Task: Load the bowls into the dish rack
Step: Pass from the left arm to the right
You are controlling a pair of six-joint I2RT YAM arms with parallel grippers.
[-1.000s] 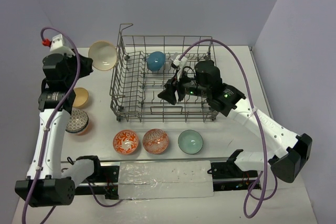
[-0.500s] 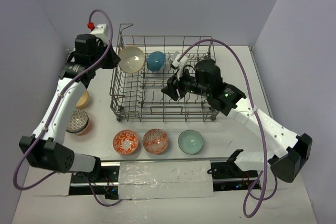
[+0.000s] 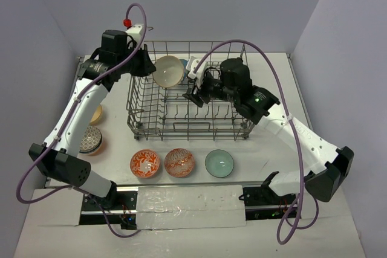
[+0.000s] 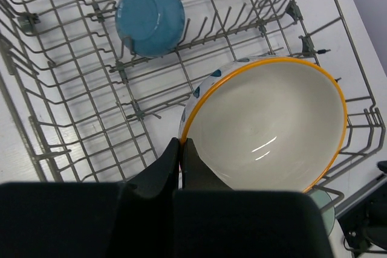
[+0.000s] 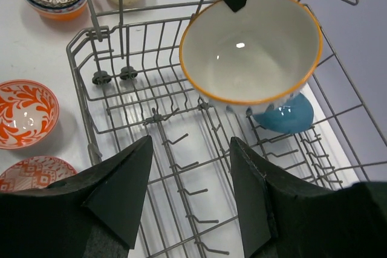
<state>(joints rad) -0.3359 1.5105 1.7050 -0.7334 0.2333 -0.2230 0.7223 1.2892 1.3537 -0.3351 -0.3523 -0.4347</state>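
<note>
Now, your left gripper [image 4: 181, 152] is pinched tight on the rim of the white bowl [image 4: 272, 125], the one with the orange edge and blue marks on its outside. That bowl hangs in the air over the far left part of the dish rack [image 3: 138, 116], above the tines, and its open side shows in all three views. You cannot tell from these views if it touches any wire. Your right gripper [image 3: 195, 95] is over the middle of the rack with its two fingers [image 5: 121, 194] spread well apart. It has hold of nothing, and the white bowl is just past its fingers, not between them. The blue bowl [image 4: 150, 17] is already in the rack at the far side. It rests among the tines with its bottom turned to the left wrist camera, and from the top the white bowl hides most of it. On the table [image 3: 115, 149] in front of the rack, three bowls sit in a row: one orange-red bowl [image 3: 145, 163], a second orange-red bowl [image 3: 179, 162] and the pale green bowl [image 3: 219, 163]. Left of the rack you have a stack of patterned bowls [image 3: 91, 140], and the tan bowl [image 3: 95, 113] is just behind it.
</note>
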